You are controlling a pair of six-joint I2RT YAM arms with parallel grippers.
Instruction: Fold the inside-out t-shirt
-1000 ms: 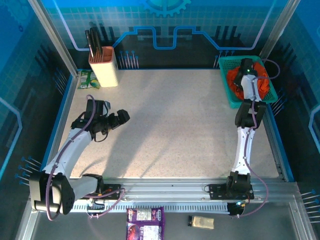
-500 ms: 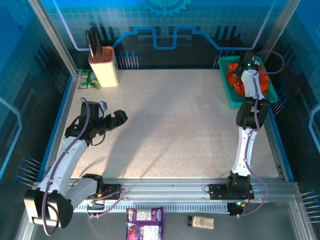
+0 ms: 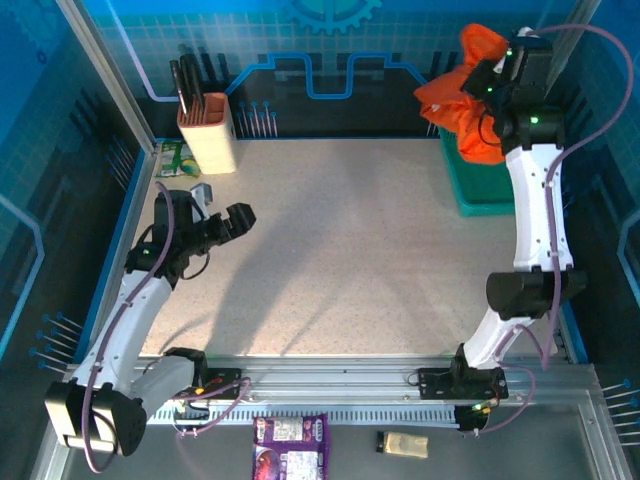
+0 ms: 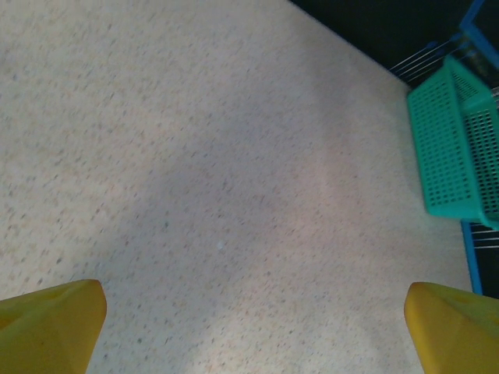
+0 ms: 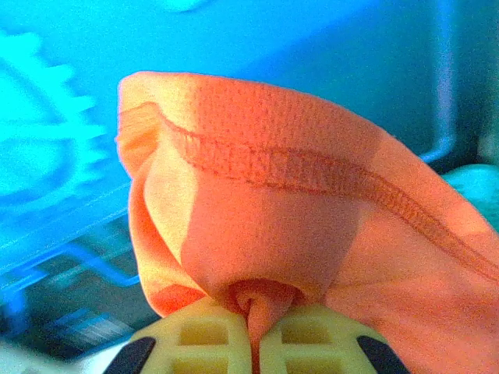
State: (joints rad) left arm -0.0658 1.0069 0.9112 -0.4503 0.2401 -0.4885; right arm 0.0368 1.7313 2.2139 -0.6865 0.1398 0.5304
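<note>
The table's [image 3: 350, 250] centre is being left free; corners are being blocked: knife block [image 3: 208, 135] upper left, basket [image 3: 478, 190] and hanging t-shirt [image 3: 462, 105] upper right.

The bright orange cloth t-shirt [image 3: 455, 100] hangs over the teal plastic mesh basket [image 3: 476, 192] at the far right of the worktop [image 3: 340, 250]; the beige knife block [image 3: 208, 135] stands far left.

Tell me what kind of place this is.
Likely a robot lab work cell, not a home: a left arm and right arm bolted to a framed table, blue printed panels around it, and props like a knife block and basket.
</note>
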